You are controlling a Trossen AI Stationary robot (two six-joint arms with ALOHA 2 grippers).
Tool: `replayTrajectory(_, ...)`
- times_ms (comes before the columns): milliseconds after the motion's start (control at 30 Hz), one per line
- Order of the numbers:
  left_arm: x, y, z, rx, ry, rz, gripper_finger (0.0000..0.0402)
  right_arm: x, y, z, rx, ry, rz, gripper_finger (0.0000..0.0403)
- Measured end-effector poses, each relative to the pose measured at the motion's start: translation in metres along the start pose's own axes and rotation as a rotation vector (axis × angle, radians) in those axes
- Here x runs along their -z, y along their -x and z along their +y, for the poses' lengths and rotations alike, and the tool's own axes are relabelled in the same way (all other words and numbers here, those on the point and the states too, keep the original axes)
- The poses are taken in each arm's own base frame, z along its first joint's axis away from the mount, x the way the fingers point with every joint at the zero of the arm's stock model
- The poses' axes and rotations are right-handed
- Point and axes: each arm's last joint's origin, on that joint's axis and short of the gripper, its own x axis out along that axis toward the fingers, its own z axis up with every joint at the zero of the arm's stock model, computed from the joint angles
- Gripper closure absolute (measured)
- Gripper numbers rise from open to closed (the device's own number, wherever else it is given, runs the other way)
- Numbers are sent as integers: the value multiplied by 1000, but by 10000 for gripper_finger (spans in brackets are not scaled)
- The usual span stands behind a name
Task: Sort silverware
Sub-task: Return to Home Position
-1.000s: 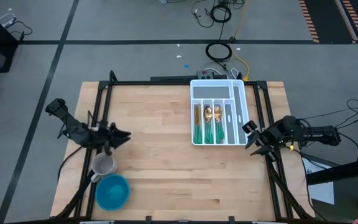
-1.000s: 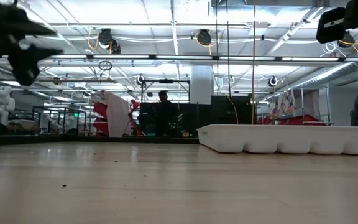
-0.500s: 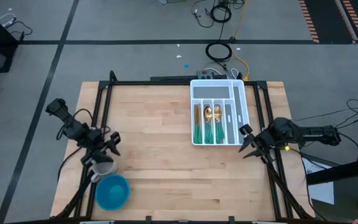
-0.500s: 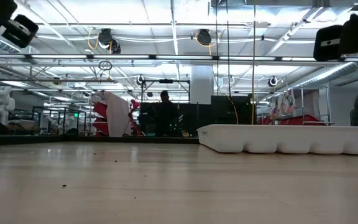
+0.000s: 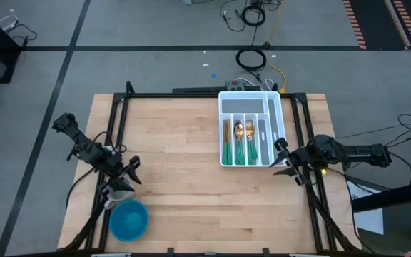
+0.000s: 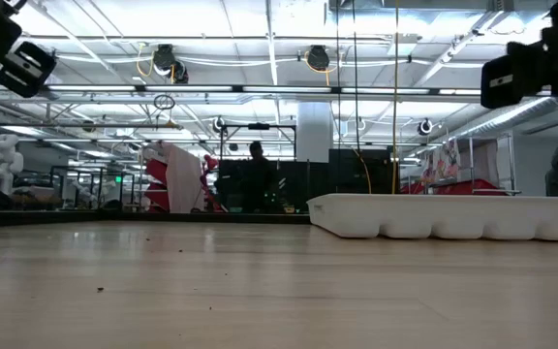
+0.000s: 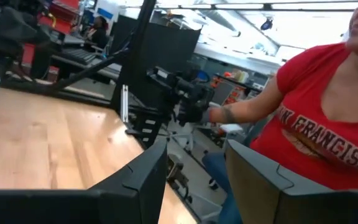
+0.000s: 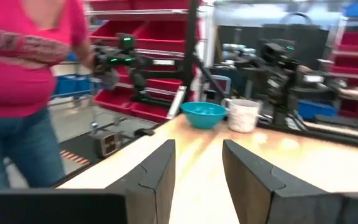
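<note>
My left gripper (image 5: 133, 171) hovers spread and empty over the surface (image 5: 177, 185). The grey mug (image 5: 119, 193) is just beside it, partly under my arm, and the blue bowl (image 5: 128, 220) is near. Well to its right, the silverware (image 5: 239, 143) lies in the white tray (image 5: 280, 126). My right gripper (image 5: 277, 156) hovers spread and empty just beside the tray's corner.

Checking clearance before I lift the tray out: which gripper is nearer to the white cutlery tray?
Right. The right gripper is at a right-side corner of the white cutlery tray, open. The left gripper is far off on the other side, by the grey mug, also open.
</note>
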Motion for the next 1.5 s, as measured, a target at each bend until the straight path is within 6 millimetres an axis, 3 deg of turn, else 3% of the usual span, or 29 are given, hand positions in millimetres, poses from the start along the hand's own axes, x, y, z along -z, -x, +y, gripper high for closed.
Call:
replayTrajectory(167, 5, 0, 4, -81, 17, 33, 233, 4, -1, -5, 142, -108, 34, 280)
replayTrajectory(333, 6, 1, 7, -166, 118, 11, 233, 12, -1, -15, 478, -185, 99, 280)
replayTrajectory(400, 6, 1, 7, -168, 159, 7, 233, 11, -1, -16, 529, -160, 96, 280)
replayTrajectory(633, 2, 0, 7, -197, 108, -43, 233, 4, -4, -11, 293, -44, 52, 280)
replayTrajectory(800, 1, 0, 6, -179, -7, -31, 233, 4, -4, -11, 290, -60, 47, 280)
replayTrajectory(1000, 1, 0, 2, -51, -60, -4, 233, 3, -4, -10, 283, -68, 33, 280)
replayTrajectory(1267, -8, 2, -12, 335, -319, -61, 233, 2, -5, -6, 110, 0, 31, 280)
replayTrajectory(1500, 13, 1, 0, 127, -271, 161, 233, 7, -5, -3, 43, -27, 79, 280)
